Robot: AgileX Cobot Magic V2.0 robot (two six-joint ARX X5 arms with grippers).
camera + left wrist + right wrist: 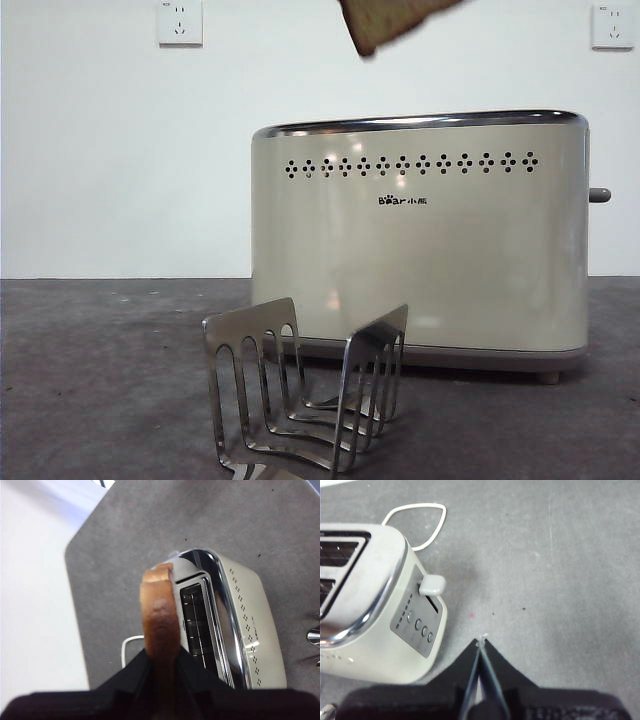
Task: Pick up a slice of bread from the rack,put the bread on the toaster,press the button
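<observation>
The left tool [161, 680] is pinching the bread [161, 615] edge-on, hanging above the toaster [240, 625], seemingly near its slots, while the right tool [481, 645], pressed together, is hovering beside the button [432, 585].

bread slice [160, 615] aloft over toaster [420, 235], rack [305, 395] empty

I see glossy cream toaster [420, 250] with mirror-chrome rim, shiny steel rack [305, 395], rough-crusted slice of bread [160, 612], matt grey felt-like table [100, 380], matt black left gripper [161, 672]
</observation>
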